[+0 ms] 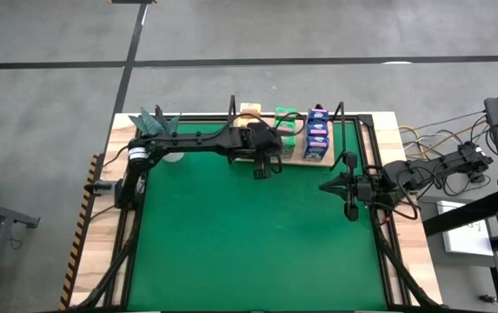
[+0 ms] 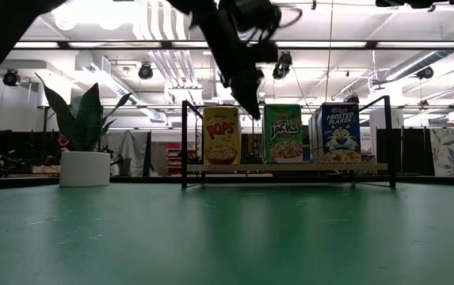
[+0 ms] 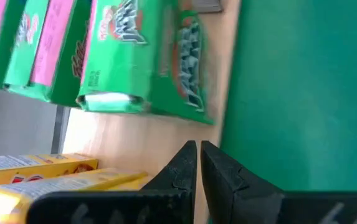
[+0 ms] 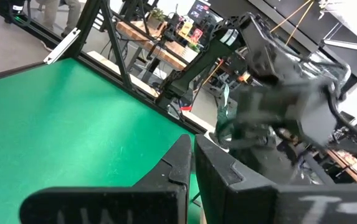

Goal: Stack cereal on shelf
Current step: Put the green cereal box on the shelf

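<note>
Left hand (image 3: 198, 163) hovers above the front edge of the light-brown wooden shelf board in its thin black wire frame (image 3: 141, 137), fingers pressed together and holding nothing; right hand (image 1: 350, 211) hangs near the right edge of the large green mat (image 1: 249, 243), likewise pinched closed and empty, waiting.

Small printed cereal boxes stand on the shelf in three groups: yellow-orange boxes (image 2: 221, 135), green boxes (image 2: 283, 134) and blue boxes with pink marks (image 2: 340, 133); judging by the empty mat, the stacking looks nearly or wholly done.

For the step in hand, my judgement is that the left arm should lift clear straight up and back over the mat, keeping its closed fingers away from the green front box so that nothing is nudged off the board's edge.

From table height, the box fronts are seen upright and level on the board, which the overhead camera cannot confirm; from overhead, each colour is seen as a row running back, hidden at table height; the left wrist camera and the table-height view both show the fingertips close to the green box (image 3: 147, 56).
</note>
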{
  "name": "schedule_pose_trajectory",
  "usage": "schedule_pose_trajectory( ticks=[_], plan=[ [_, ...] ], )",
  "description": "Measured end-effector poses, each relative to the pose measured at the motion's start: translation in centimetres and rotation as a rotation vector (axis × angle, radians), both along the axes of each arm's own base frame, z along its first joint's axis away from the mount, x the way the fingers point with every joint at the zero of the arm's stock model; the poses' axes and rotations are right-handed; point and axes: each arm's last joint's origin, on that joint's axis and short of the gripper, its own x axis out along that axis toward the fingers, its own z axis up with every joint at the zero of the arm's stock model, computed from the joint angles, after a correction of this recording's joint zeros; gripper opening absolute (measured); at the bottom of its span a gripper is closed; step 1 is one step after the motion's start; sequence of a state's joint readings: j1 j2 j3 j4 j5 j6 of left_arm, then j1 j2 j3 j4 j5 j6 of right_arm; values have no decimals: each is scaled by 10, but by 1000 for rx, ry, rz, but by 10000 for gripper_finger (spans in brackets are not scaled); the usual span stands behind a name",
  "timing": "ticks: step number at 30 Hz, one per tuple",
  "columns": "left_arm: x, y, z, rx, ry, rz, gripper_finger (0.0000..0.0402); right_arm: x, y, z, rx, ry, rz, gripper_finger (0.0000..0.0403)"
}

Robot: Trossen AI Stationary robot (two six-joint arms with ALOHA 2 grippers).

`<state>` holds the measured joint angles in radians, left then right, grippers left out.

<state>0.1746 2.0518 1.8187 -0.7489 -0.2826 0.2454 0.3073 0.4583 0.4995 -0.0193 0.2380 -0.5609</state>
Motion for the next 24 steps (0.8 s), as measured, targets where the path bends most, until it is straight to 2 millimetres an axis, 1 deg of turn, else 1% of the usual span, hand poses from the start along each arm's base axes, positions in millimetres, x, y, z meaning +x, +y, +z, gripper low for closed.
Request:
schedule_pose_trajectory(
  ticks=[2,7,12,14,19,21,24],
  plan=[
    [-4,-13,11,2,-4,-30,5,0,0,0,0,0,0,12],
    [-19,-54,44,18,-47,-148,4,0,0,0,-13,-1,2,12],
    [-45,-91,76,26,-137,-276,3,0,0,0,-9,0,2,12],
    [-59,-101,80,24,-180,-307,3,0,0,0,-4,-1,2,12],
    [-100,-120,75,24,-324,-358,3,0,0,0,2,0,10,12],
    [-117,-124,74,18,-406,-369,3,0,0,0,12,0,9,12],
    [-142,-127,67,6,-487,-377,3,0,0,0,21,1,9,12]
  ],
)
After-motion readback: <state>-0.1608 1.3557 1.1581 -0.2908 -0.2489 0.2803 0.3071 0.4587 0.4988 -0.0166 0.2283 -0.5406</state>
